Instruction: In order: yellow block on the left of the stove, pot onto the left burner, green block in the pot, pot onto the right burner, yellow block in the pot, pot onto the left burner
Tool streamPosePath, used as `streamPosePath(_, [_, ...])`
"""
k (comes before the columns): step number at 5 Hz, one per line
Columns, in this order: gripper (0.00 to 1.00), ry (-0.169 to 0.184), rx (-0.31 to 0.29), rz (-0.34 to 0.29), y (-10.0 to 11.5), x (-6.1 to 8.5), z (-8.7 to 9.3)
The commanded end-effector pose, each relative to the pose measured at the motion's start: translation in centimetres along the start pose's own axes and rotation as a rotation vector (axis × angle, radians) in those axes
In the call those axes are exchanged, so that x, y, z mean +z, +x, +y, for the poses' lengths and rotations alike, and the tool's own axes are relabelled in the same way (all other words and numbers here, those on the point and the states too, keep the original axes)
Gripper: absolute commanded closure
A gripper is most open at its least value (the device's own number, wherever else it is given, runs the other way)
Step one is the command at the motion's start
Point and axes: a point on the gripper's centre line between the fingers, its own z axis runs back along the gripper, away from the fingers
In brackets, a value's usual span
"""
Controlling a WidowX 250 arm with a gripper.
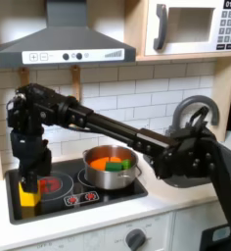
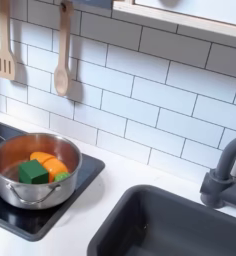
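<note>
First exterior view: fingers [image 1: 28, 182] clamped on the small yellow block [image 1: 27, 197] at the stove's [image 1: 88, 201] left edge.

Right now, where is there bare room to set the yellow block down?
Bare spots: the stove front strip by the knob marks, and the white counter between the pot and the sink. Crowded: the stove's left edge in the first exterior view, where the hand sits at the yellow block; the pot holds the green block and an orange piece.

First exterior view faces front, wide – second exterior view nearer, angled; both share the pot [image 1: 112, 165] [image 2: 32, 172]
</note>
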Motion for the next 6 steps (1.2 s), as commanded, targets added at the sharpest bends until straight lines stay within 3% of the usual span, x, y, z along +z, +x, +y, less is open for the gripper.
streamPosePath(1, [0.0,0.016,0.033,-0.002,1.3,-0.9,0.5])
streamPosePath(6, [0.0,-0.009,0.085,0.015,1.3,-1.4,-0.6])
